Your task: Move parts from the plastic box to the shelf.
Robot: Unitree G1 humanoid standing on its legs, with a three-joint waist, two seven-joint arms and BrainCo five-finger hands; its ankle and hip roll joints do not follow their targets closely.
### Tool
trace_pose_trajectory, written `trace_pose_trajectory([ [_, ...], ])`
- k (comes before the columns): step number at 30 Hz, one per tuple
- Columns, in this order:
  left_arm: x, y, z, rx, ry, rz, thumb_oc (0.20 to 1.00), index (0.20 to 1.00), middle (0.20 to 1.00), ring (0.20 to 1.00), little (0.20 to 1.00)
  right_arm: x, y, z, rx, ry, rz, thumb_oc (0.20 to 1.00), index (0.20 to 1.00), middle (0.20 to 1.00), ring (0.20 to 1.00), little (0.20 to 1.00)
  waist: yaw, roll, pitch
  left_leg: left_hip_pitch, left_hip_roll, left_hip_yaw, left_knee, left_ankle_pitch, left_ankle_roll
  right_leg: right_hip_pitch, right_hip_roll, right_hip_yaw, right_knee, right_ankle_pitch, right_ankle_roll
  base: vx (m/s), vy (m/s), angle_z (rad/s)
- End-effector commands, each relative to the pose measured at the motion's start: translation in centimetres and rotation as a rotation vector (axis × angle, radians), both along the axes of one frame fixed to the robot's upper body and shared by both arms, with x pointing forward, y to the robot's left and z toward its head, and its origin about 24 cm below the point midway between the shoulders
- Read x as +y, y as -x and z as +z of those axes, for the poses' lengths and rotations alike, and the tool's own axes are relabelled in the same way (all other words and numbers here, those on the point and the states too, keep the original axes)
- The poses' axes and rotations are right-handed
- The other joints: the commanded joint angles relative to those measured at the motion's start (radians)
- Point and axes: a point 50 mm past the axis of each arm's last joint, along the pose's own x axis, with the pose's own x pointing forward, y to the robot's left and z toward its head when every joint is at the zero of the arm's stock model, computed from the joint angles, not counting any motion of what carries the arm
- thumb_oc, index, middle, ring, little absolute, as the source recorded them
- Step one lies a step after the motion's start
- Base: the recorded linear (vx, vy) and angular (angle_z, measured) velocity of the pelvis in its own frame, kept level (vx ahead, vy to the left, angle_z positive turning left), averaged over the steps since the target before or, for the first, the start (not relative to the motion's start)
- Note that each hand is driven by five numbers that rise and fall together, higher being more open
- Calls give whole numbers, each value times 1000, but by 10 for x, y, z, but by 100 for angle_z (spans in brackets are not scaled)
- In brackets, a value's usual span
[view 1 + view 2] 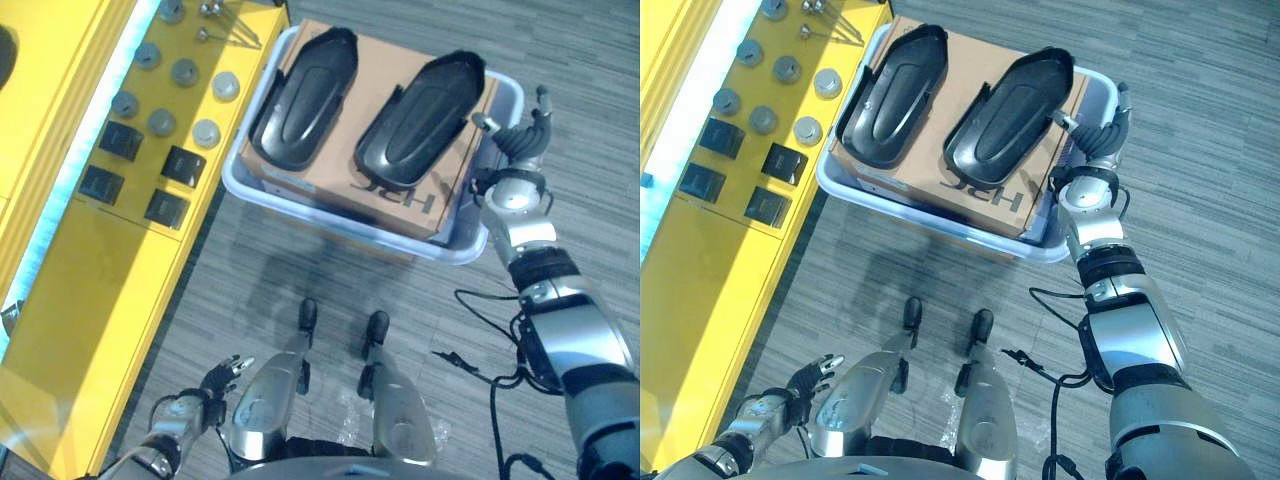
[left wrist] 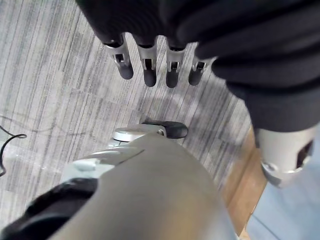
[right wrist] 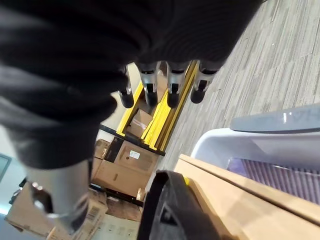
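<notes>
While cardboard [image 1: 330, 165] fills the plastic box [image 1: 470, 245], parts [image 1: 305, 95] rest atop.

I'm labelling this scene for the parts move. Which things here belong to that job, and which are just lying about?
Job: plastic box; two black parts on cardboard box; yellow shelf; right hand by the box.
Lying about: grey round pieces; black blocks on the shelf.

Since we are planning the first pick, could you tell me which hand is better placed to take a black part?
Right: the right hand hovers open beside the nearer black part; the left hand hangs low.
</notes>
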Motion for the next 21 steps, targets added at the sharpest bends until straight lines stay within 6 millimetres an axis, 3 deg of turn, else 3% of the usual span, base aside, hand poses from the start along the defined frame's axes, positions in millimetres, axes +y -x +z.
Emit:
trace_pose_trajectory([
  [1,-1,14,-5,28,13,9,1000,1000,1000,1000,1000,-10,7,32,-56,139,-22,1000,1000,1000,1000,1000,-2,-22,-70,-35,49,3,106,-121,-53,-3,-66,5,94,-119,15,31,26,-4],
  [11,-8,5,-2,7,22,4,1000,1000,1000,1000,1000,-2,-11,17,147,133,48,1000,1000,1000,1000,1000,18,-20,-58,-46,49,0,107,-120,-53,-9,-71,-6,86,-112,14,-2,7,0],
  [16,-10,1,-1,3,33,1,1000,1000,1000,1000,1000,-4,-19,36,231,209,2,1000,1000,1000,1000,1000,46,11,-30,-93,36,-12,115,-101,-52,-60,-82,-22,119,-114,14,-49,83,4],
  [21,-8,-1,1,-3,33,1,1000,1000,1000,1000,1000,-9,-21,30,345,227,-21,1000,1000,1000,1000,1000,57,14,-16,-108,33,-19,117,-96,-51,-76,-83,-28,135,-116,16,-19,18,8],
])
